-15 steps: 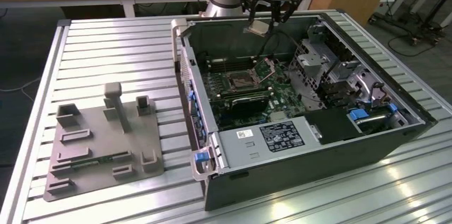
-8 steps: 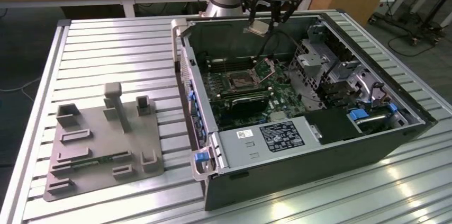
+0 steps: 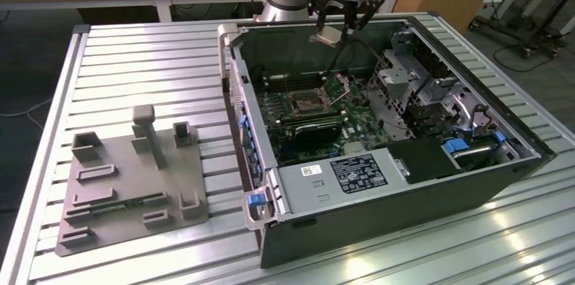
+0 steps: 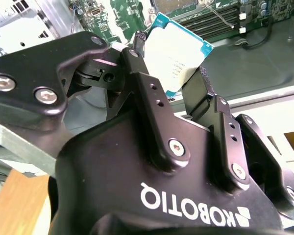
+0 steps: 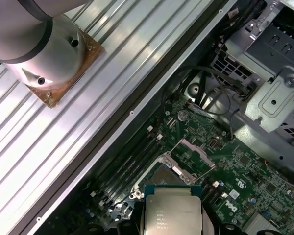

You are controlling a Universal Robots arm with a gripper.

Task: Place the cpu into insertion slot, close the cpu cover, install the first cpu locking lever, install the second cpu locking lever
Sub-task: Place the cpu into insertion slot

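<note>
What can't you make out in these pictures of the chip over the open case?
Small square silver-topped cpu: underside faces away in both wrist views; the first wrist view's edge cuts it off.
Square dark insertion slot: partly hidden behind the cpu in the first wrist view.
Thin silver cpu cover: too small in the exterior view to judge its angle.
Black tool: pad contact hidden by the cpu, second wrist view.

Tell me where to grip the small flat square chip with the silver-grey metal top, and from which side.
Grip the small flat square silver-grey chip by two opposite thin edges, coming from its metal-top side: the flat faces offer no purchase, and edge contact probably spares the underside. The gripper holds it this way, one finger on each edge.
</note>
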